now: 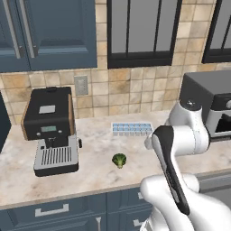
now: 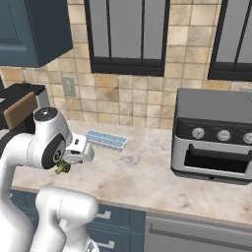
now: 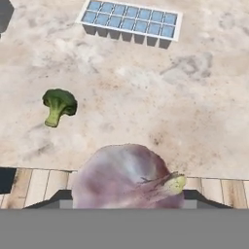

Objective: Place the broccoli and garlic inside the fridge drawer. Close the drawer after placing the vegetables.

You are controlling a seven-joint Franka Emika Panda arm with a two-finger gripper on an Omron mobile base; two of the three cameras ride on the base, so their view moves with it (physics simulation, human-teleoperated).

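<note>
Garlic [image 3: 127,176] is seen large at the bottom of the hand view, pinched between the gripper [image 3: 127,202] tips, above the counter edge; broccoli [image 3: 58,105] lies on the marble counter [image 3: 194,107], ice cube tray [image 3: 130,22] further back. Left base view: broccoli [image 1: 119,160] sits alone near the coffee machine [image 1: 49,128], well apart from the tray. Right base view: broccoli [image 2: 62,168] is partly hidden behind the arm; toaster oven [image 2: 216,135] is at right. Risk judged: the rounded bulb could slip out during the swing to the fridge drawer.

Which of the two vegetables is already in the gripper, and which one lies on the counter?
The garlic, the pinkish-white bulb, sits between the gripper's fingers in the hand view. The green broccoli lies loose on the marble counter, apart from the gripper.
</note>
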